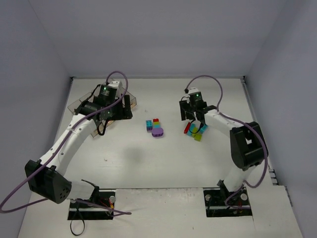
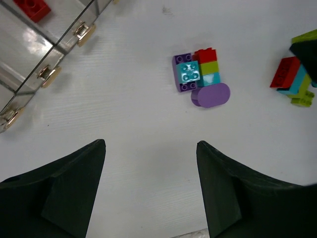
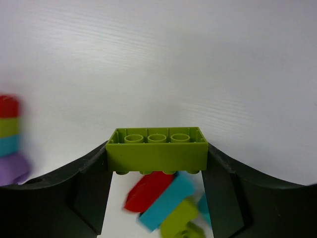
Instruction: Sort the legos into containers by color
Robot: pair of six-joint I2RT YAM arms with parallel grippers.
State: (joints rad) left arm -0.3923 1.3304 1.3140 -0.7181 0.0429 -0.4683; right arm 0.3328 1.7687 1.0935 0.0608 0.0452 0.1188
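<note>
Right gripper (image 3: 157,148) is clamped on a lime green brick (image 3: 157,154), one finger on each short end, with the brick level, its hollow underside up and its studs down. It is held clear of the table (image 3: 163,59), just to the far side of a loose pile (image 3: 166,203) of red, cyan and lime bricks that looks blurred in the right wrist view. In the top view this pile sits just beside the right gripper, on its near side. Left gripper (image 2: 151,148) has its fingers wide apart with nothing between them, over bare table near the containers (image 2: 44,47), which lie at the far left. One red brick (image 2: 32,7) lies in a bin there; the rest of the row is cut off by the frame edge. Between the two arms is a middle cluster (image 2: 198,74): a cyan brick on a purple one, with a red, lime and cyan column touching it and the round purple piece (image 2: 212,95) touching its near end. Nothing lies between the middle cluster and the bins.
</note>
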